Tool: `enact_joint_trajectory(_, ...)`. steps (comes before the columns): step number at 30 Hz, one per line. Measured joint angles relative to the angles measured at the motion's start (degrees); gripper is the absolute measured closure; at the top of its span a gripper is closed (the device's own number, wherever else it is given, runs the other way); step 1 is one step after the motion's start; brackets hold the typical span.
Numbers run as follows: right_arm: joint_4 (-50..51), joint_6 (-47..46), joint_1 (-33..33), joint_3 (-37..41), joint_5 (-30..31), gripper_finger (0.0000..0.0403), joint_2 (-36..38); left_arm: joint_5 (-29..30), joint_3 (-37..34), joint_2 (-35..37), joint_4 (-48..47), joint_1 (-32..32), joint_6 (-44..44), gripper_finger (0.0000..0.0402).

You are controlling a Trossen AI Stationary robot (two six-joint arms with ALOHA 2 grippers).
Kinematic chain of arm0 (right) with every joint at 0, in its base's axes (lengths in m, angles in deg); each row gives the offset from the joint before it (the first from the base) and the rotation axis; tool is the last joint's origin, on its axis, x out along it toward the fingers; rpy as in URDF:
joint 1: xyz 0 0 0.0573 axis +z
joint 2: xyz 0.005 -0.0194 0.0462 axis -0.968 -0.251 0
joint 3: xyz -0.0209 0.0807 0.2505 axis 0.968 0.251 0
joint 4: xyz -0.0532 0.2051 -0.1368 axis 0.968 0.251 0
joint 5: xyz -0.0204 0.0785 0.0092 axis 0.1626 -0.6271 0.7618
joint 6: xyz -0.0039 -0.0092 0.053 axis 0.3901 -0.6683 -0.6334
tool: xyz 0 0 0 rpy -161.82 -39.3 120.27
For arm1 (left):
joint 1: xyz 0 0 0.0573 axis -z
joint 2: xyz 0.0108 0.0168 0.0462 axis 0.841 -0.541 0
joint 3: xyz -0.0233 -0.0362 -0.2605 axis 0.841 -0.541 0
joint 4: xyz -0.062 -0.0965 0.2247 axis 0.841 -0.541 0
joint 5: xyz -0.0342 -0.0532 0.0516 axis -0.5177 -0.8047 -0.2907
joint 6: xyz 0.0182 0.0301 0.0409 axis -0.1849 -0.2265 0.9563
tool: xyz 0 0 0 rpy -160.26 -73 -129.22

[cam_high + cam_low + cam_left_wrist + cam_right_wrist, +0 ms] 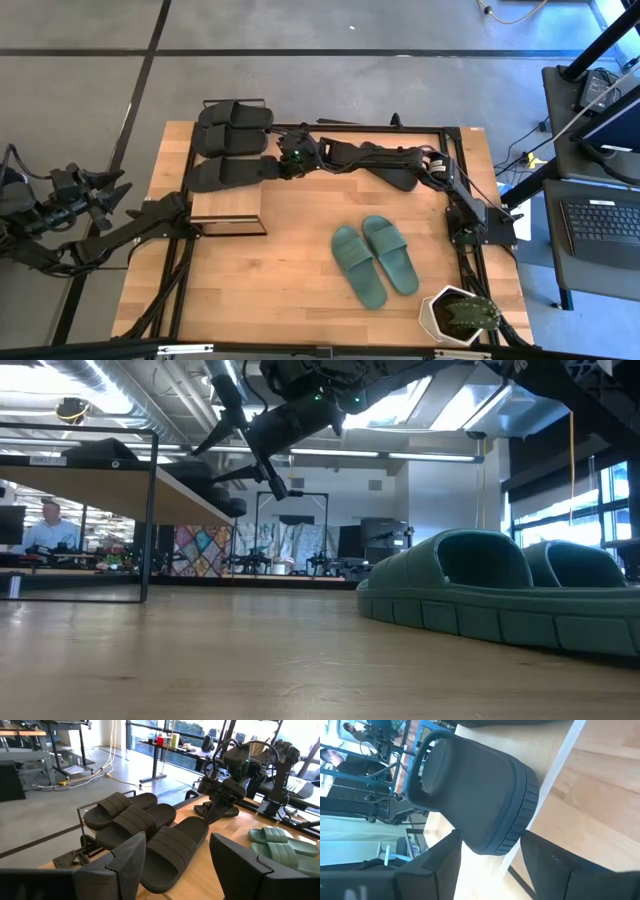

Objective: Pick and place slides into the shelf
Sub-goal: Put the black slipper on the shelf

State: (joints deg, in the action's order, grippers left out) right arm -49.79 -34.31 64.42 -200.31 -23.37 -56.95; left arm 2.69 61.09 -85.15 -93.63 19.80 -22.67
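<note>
I've got the right end effector (283, 163) over the shelf (230, 207) at far left of the bench (290, 280), w/ a black slide (475, 795) right off its tips, fingers part-open either side of the sole, not clamped afaict. Long axis runs left-right. Two more black slides (232, 125) just beyond. Teal pair (375, 258) near-right, side by side. Left end effector (170, 865) part-open, waiting near the shelf.

Three black slides (232, 140) lie side by side on the shelf (228, 208) at upper left of the high view, soles down. A fourth black slide (400, 172) sits upper centre-right, partly hidden. The teal-green pair (374, 258) lies flat, touching, lower centre-right.
</note>
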Motion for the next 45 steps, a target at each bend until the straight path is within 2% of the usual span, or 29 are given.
enact_joint_trajectory(7,2.5,5.3,-0.7,0.0,-0.1,0.0200,0.0,0.0,0.0,0.0,0.0,0.0,0.0,0.0189)
enact_joint_trajectory(12,1.7,13.4,-0.8,-0.1,-0.5,0.0200,0.8,-0.4,0.0,0.0,0.0,0.0,1.3,0.0189)
enact_joint_trajectory(16,1.7,21.5,-1.4,-2.3,-0.5,0.0200,2.9,-8.4,0.0,-0.2,0.4,0.0,5.8,0.0189)
enact_joint_trajectory(20,3.5,31.7,-1.6,-8.0,-0.9,0.0200,3.5,-16.2,0.0,-3.1,1.5,-0.1,6.7,0.0189)
enact_joint_trajectory(24,15.5,46.6,-1.5,-17.9,-2.0,0.0200,3.6,-17.8,-2.7,-9.5,0.2,-0.9,9.3,0.0189)
enact_joint_trajectory(28,25.8,59.8,-1.4,-23.8,-0.4,0.0200,4.0,-22.8,-8.0,-15.4,0.1,-1.2,15.6,0.0189)
enact_joint_trajectory(31,22.1,66.3,-1.6,-23.7,0.0,0.0200,3.8,-20.6,-11.5,-18.7,0.2,-1.0,17.6,0.0189)
enact_joint_trajectory(36,22.3,73.3,-4.9,-22.4,-4.9,0.0200,3.8,-21.8,-16.4,-21.2,0.0,-1.0,17.6,0.0189)
enact_joint_trajectory(40,21.4,75.8,-7.9,-19.7,-9.4,0.0200,3.4,-26.6,-18.9,-22.4,0.0,-1.0,20.1,0.0189)
enact_joint_trajectory(45,19.6,75.2,-10.3,-14.2,-9.8,0.0200,3.7,-27.2,-19.5,-23.0,0.0,-1.0,25.2,0.0189)
